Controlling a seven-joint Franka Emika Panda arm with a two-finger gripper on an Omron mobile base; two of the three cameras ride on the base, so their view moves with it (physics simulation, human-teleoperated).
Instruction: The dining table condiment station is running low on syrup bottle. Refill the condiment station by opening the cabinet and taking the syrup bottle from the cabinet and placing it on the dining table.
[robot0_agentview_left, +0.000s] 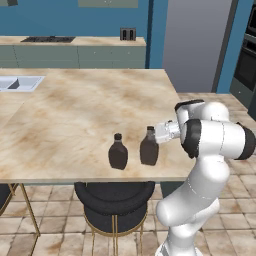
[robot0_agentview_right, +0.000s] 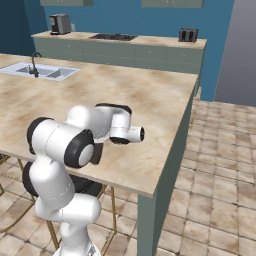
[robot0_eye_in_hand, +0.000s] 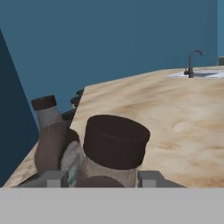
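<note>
Since the syrup bottle (robot0_agentview_left: 149, 148) belongs beside its twin (robot0_agentview_left: 118, 152) on the counter (robot0_agentview_left: 90, 110), my claw (robot0_eye_in_hand: 105, 178) grips its neck, standing it upright there.

Dark brown syrup bottle (robot0_agentview_left: 149, 147), beige marble dining table (robot0_agentview_left: 75, 115)

White arm folded low, hand (robot0_eye_in_hand: 99, 178) level, fingers either side of bottle neck.

syrup bottle (robot0_eye_in_hand: 114, 148) base cut off by hand view edge, pincer (robot0_agentview_left: 156, 134) fingertips visible
</note>
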